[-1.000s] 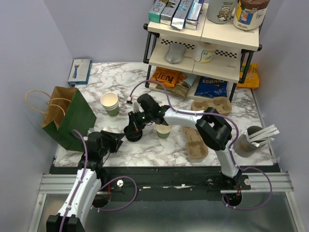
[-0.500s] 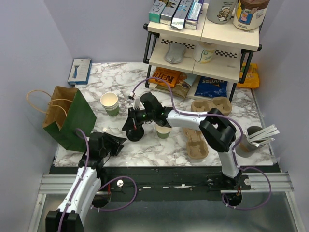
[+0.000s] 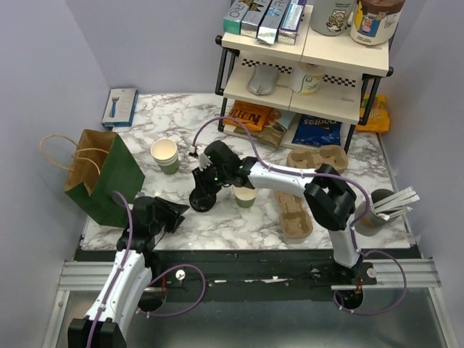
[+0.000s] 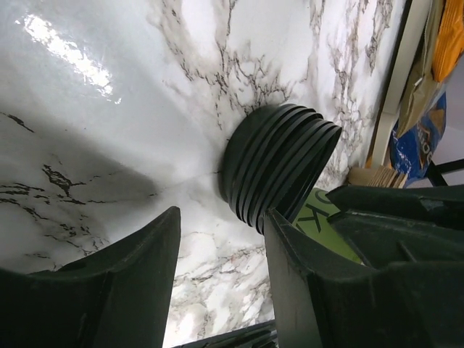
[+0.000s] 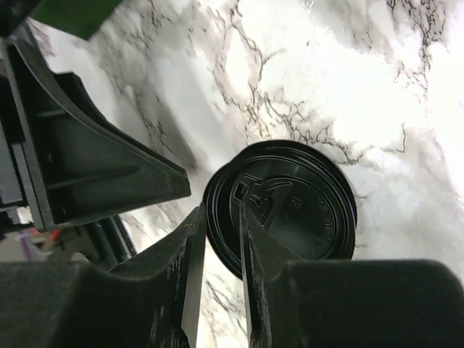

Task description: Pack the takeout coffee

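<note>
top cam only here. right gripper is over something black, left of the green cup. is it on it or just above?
Observer: Right wrist view: the right gripper has its fingertips just above a black lid. The gap is narrow; they don't pinch it.
Operator: single lid?
Observer: No. The left wrist view shows a stack of lids side-on, several nested.
Operator: left gripper holding anything?
Observer: No. The left gripper is open, only marble between its fingers, the stack ahead of the tips.
</note>
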{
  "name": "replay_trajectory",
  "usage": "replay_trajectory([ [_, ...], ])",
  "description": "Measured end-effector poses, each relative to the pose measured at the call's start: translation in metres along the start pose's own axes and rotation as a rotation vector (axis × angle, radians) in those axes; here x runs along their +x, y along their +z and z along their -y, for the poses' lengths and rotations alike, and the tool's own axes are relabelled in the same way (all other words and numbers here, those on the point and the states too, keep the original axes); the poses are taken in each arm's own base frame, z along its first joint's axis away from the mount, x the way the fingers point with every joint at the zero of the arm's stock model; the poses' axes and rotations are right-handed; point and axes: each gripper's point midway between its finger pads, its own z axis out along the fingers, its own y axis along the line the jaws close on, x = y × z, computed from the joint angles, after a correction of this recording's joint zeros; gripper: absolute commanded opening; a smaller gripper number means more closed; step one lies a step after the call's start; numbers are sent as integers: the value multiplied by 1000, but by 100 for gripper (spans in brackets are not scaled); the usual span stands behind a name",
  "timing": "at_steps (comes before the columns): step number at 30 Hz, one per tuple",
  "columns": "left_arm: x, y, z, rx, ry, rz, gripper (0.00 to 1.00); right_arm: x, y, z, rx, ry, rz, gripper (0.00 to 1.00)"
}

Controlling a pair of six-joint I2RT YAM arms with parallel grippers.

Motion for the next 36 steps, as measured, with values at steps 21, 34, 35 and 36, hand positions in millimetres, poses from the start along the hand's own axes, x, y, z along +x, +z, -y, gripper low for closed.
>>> replay_trajectory([
  [21, -1, 4, -8, -42, -12, 5, 59, 9, 17, 25, 297, -152, -80, 45],
  [34, -3, 4, -3, -44, -7, 6, 62, 21, 19, 23, 356, -181, -126, 55],
  [35, -3, 4, -4, -49, -8, 4, 62, 22, 19, 23, 356, -182, -130, 55],
  [36, -3, 4, -4, -52, -7, 3, 62, 23, 19, 22, 356, -182, -133, 55],
])
